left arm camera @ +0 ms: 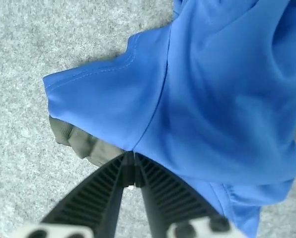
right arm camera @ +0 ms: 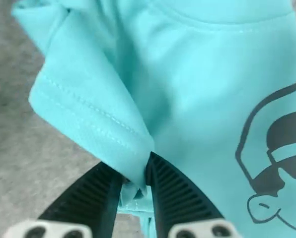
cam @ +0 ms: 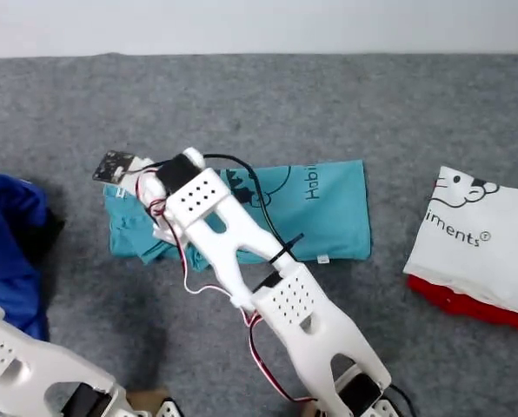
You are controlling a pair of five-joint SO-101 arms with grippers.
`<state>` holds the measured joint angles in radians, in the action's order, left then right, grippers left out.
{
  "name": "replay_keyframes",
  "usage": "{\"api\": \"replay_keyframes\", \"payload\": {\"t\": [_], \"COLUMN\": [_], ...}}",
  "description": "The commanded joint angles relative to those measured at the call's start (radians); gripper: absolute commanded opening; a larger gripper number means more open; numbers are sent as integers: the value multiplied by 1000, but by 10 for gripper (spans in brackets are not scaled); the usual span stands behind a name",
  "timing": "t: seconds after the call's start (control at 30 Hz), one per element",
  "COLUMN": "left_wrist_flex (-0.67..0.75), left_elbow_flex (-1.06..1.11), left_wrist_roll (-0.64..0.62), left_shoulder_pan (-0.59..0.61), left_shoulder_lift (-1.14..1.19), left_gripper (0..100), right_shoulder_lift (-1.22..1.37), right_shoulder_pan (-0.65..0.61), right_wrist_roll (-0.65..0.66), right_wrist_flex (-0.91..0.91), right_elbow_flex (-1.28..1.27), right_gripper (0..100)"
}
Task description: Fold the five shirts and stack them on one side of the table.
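A teal shirt (cam: 328,208) with a dark cartoon print lies partly folded mid-table. My right gripper (right arm camera: 135,173) is shut on a bunched hem fold of the teal shirt (right arm camera: 197,89), at its left end under the white right arm (cam: 268,278). A crumpled blue shirt (cam: 7,234) lies at the table's left edge over a dark shirt (cam: 49,233). My left gripper (left arm camera: 133,166) is shut, its tips empty above the blue shirt's edge, beside the dark shirt (left arm camera: 78,144). A folded white shirt (cam: 481,239) rests on a red shirt (cam: 468,304) at the right.
Grey carpet-like table cover (cam: 242,104) stretches bare across the back and between the teal shirt and the white-and-red stack. The left arm's white base link (cam: 16,365) sits at the front left corner. A pale wall runs along the far edge.
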<state>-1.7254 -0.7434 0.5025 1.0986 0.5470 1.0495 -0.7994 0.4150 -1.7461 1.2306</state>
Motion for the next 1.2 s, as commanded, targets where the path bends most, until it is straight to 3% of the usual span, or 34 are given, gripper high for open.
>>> {"api": "replay_keyframes", "payload": {"t": [0.0, 0.13, 0.27, 0.6, 0.8, 1.0, 1.17], "left_wrist_flex": [9, 9, 9, 9, 8, 8, 6], "left_elbow_flex": [-1, -1, 1, 1, 1, 1, 1], "left_wrist_roll": [8, 8, 8, 8, 8, 8, 8], "left_shoulder_pan": [-8, -8, -8, -8, -8, -8, -8], "left_shoulder_lift": [-8, -8, -8, -8, -8, -8, -8], "left_gripper": [6, 6, 6, 6, 6, 6, 6], "right_shoulder_lift": [24, 68, 88, -31, -101, -54, 53], "right_shoulder_pan": [47, 90, 133, 125, 8, -77, -41], "right_wrist_roll": [5, -20, -64, -64, -61, -58, 32], "right_wrist_flex": [-15, -13, -12, -22, -15, 28, 122], "right_elbow_flex": [110, 144, 160, 158, 155, 153, 155], "right_gripper": [40, 148, 192, 187, 77, 61, 58]}}
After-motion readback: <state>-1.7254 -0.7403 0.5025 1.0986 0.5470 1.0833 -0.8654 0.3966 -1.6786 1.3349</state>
